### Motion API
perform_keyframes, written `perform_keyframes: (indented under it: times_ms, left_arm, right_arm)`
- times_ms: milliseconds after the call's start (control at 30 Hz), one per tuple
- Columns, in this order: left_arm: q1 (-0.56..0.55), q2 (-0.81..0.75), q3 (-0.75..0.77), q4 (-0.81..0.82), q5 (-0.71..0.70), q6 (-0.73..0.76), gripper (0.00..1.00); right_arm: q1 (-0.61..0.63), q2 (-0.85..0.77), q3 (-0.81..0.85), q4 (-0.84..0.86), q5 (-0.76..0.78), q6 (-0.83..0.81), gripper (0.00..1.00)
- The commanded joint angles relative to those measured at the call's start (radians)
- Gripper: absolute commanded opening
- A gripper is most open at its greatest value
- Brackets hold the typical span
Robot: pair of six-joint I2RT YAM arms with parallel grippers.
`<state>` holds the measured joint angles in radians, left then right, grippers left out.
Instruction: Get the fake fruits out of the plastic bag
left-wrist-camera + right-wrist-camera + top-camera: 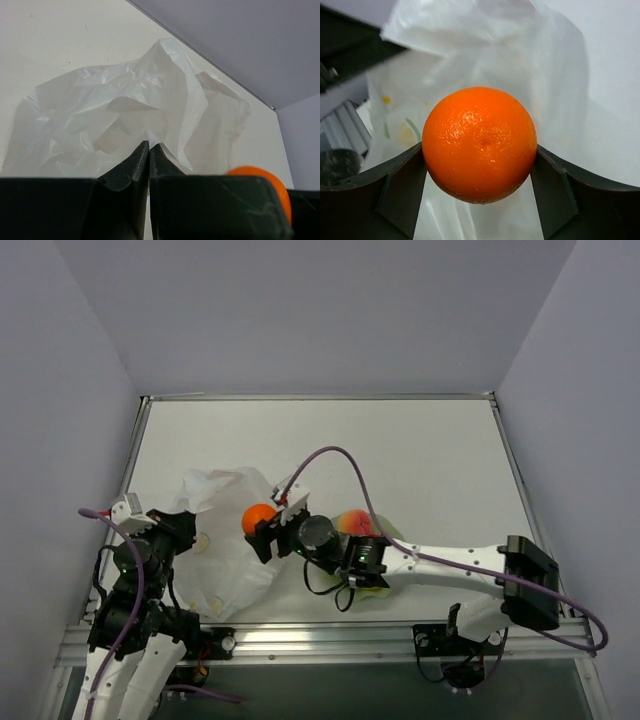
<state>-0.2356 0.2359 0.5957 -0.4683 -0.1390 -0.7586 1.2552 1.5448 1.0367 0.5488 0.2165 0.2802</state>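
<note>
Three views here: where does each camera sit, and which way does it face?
Top external: above and behind the bases, looking down on the table; the left arm and right arm show.
Left wrist: low, facing the plastic bag; the left fingers pinch it.
Right wrist: facing the bag; the right fingers hold the orange ball.
Shared: ball and bag appear in all three.

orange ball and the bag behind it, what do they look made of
The orange ball: probably hard plastic, glossy, with a moulded dimpled peel texture catching highlights. The plastic bag: thin translucent white film, judging by its sharp crinkles and colours showing faintly through.
</note>
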Motion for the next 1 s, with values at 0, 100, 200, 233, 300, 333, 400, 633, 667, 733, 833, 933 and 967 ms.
perform_keyframes:
  times_ms: [0, 100, 200, 233, 300, 333, 400, 633, 667, 733, 833, 933, 967]
  left_arm:
    - [-0.004, 0.071, 0.042, 0.121, -0.011, 0.028, 0.02]
    - [-0.004, 0.115, 0.036, 0.198, -0.002, 0.012, 0.02]
    - [-0.004, 0.178, 0.042, 0.27, 0.006, -0.002, 0.02]
    - [-0.004, 0.192, 0.047, 0.286, 0.009, -0.002, 0.02]
    - [-0.004, 0.236, 0.058, 0.332, 0.01, -0.001, 0.02]
    - [-0.002, 0.25, 0.075, 0.342, 0.009, 0.004, 0.02]
    - [-0.001, 0.296, 0.099, 0.365, 0.007, 0.016, 0.03]
    - [0.001, 0.419, 0.233, 0.441, 0.016, 0.056, 0.02]
    - [0.001, 0.434, 0.263, 0.451, 0.018, 0.062, 0.02]
    - [0.001, 0.483, 0.306, 0.451, 0.016, 0.077, 0.02]
    - [0.005, 0.533, 0.395, 0.451, 0.03, 0.103, 0.02]
    - [0.009, 0.533, 0.426, 0.451, 0.01, 0.134, 0.02]
    - [0.009, 0.525, 0.417, 0.451, -0.01, 0.136, 0.02]
  right_arm:
    - [0.009, -0.246, -0.142, -0.149, 0.235, 0.086, 0.53]
    - [0.012, -0.433, -0.254, -0.412, 0.425, 0.253, 0.52]
    - [0.013, -0.614, -0.325, -0.682, 0.506, 0.447, 0.52]
    - [0.018, -0.653, -0.336, -0.734, 0.518, 0.492, 0.52]
    - [0.027, -0.748, -0.365, -0.855, 0.537, 0.565, 0.52]
    - [0.029, -0.767, -0.371, -0.886, 0.55, 0.626, 0.52]
    - [0.029, -0.776, -0.377, -0.97, 0.552, 0.672, 0.52]
    - [0.029, -0.706, -0.359, -1.076, 0.563, 0.764, 0.54]
    - [0.03, -0.701, -0.356, -1.076, 0.563, 0.763, 0.54]
    - [0.029, -0.706, -0.356, -1.078, 0.555, 0.761, 0.54]
    - [0.03, -0.724, -0.38, -1.075, 0.506, 0.764, 0.54]
    - [0.03, -0.687, -0.392, -1.066, 0.465, 0.739, 0.55]
    - [0.032, -0.674, -0.388, -1.066, 0.463, 0.734, 0.55]
